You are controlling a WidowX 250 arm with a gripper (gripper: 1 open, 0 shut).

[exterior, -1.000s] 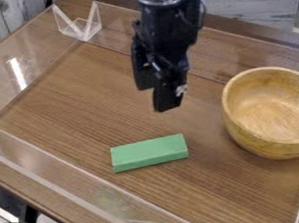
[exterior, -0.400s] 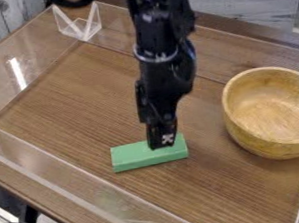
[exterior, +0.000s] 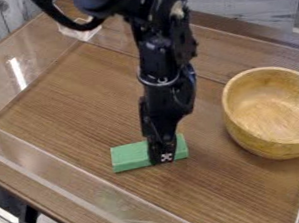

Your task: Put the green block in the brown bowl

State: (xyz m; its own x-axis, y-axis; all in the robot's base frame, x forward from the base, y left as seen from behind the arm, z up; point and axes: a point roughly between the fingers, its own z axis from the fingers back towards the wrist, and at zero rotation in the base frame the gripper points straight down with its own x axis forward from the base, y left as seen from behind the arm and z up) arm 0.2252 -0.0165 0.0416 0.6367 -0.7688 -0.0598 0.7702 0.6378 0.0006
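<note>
The green block (exterior: pixel 130 156) lies flat on the wooden table, near the front. My gripper (exterior: pixel 165 152) points straight down over the block's right half, its black fingers (exterior: pixel 163 145) lowered to the block and straddling it. The jaws stand open and the block still rests on the table. To the right stands the brown bowl (exterior: pixel 274 110), round, light wood, with nothing inside. The arm hides part of the block's right half.
A clear plastic wall (exterior: pixel 52 174) runs along the table's left and front sides. A small clear stand (exterior: pixel 79 22) sits at the back left. The dark wooden tabletop (exterior: pixel 71 102) stretches between block and wall.
The gripper has come down from above the table's middle to the green block, and its wrist has rolled a little. Block and bowl have not moved.
</note>
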